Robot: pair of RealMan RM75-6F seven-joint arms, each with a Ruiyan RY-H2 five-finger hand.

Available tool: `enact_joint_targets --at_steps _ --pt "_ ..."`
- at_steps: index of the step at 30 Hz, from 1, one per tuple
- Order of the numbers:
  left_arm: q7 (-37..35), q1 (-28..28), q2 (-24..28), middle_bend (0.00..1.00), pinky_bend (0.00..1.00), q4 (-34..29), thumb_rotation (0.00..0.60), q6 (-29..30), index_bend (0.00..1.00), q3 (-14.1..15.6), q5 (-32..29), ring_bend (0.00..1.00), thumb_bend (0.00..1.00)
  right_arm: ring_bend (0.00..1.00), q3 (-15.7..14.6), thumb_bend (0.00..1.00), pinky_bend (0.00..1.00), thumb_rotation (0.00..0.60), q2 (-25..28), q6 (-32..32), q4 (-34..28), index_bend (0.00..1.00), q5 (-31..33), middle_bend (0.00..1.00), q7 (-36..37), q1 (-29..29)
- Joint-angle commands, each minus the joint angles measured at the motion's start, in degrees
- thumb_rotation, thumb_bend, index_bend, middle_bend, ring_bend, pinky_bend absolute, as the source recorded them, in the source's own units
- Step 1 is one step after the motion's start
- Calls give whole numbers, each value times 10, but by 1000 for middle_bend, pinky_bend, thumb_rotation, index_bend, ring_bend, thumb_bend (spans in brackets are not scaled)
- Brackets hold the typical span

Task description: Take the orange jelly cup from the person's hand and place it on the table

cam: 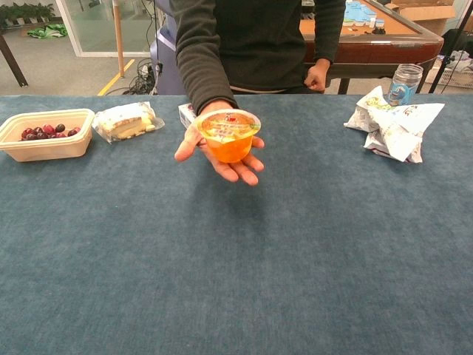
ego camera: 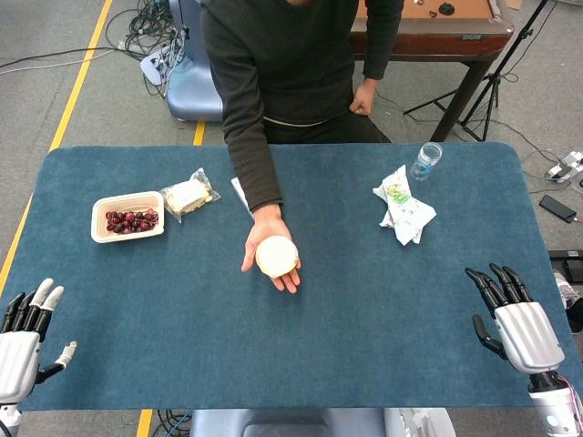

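Head view shows both robot hands parked at the near corners of the blue worktop, well apart from everything else: the left hand at the near left edge and the right hand at the near right edge. On each, the fingers are extended and spread, with nothing between them, so both are released and empty. That posture reads as a waiting one, the handover not yet begun.

Nearly level with both sets of fingers, roughly midway between them, the orange jelly cup is offered on the person's hand. It is carried upright on an upturned palm held above the worktop, its sealed lid facing up, and the person's fingers are laid flat beneath it rather than wrapped around it. The sides of the cup are thus left exposed, probably so that robot fingers can close around them without touching the palm.

Further from the left fingers, a tray of cherries and a wrapped sandwich are seen. Beyond the right fingers lie a crumpled snack packet and a small plastic bottle. The stretch of worktop nearest the robot is left bare, which would serve for setting the cup down.

A long reach inward is judged necessary for either hand.
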Motion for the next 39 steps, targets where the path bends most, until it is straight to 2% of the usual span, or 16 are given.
enact_joint_targets --at_steps 1,13,19,23,28,35,39 --pt "1 0 0 0 0 0 600 -2 52 1 0 0 300 3 -1 510 73 600 0 -1 -1 66 0 167 0 0" --pt "1 0 0 0 0 -1 600 0 52 1 1 0 300 3 -6 510 74 600 5 -5 -7 66 -10 167 4 1" --pt "0 0 -1 0 0 1 600 -1 52 1 1 0 300 3 -5 510 73 600 15 -42 -30 66 -25 167 -2 28" --pt "0 -1 -1 0 0 0 600 0 52 1 2 0 300 3 6 506 73 600 20 -82 -52 66 -33 164 -16 62" --pt "0 1 -2 0 0 0 600 0 52 2 2 0 300 3 34 429 74 600 17 -165 -84 66 -13 150 -41 126" --pt "1 4 0 0 0 -1 600 6 53 3 4 0 300 0 91 279 73 600 -28 -294 -91 66 75 82 -65 231" --pt "1 5 1 0 0 -2 600 7 53 3 3 0 300 0 114 252 73 600 -61 -352 -82 39 126 41 -90 285"
